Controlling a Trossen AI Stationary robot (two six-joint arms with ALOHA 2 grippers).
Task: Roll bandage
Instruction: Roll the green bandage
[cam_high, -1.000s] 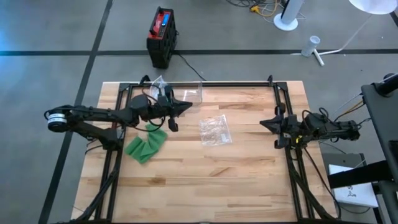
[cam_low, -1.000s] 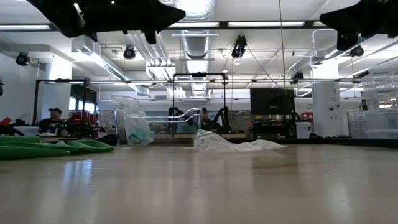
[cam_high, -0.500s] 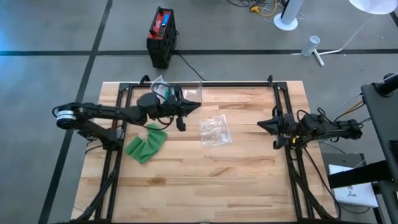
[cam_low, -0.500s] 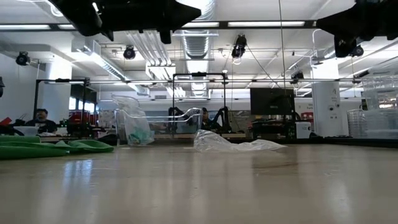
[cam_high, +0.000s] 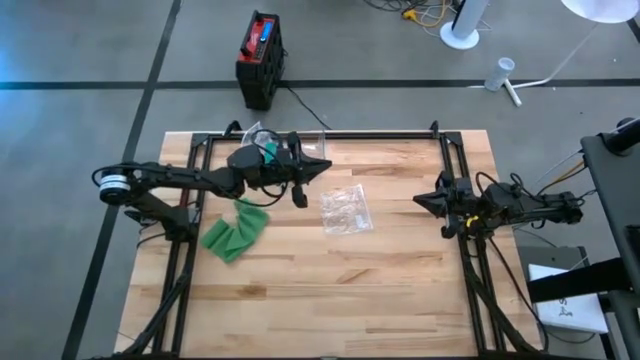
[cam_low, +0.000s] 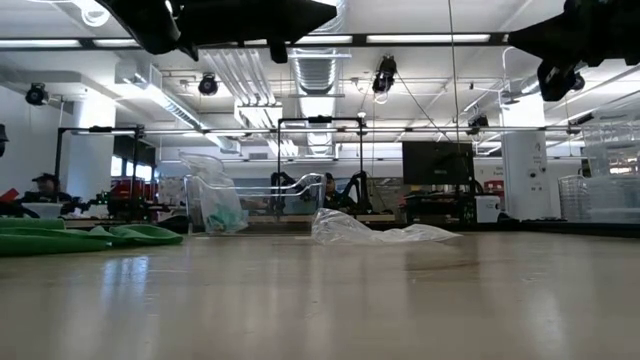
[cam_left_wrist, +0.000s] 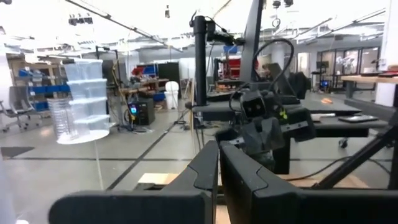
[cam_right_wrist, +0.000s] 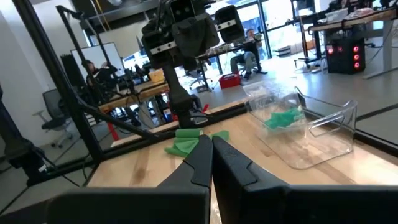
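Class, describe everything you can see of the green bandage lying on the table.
The green bandage is a soft strip of cloth, unrolled and loosely folded into flat, overlapping bends. It lies on the wooden table towards its left side, beside the left arm's frame. Nothing grips it: the left claw, shut, hangs off to its right.

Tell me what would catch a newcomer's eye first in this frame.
The green bandage lies unrolled and crumpled on the table's left side, with nothing touching it. The left gripper hangs shut above the table near the clear bin at the far edge, a crinkled plastic bag on the near side of it; the right gripper waits shut at the right.
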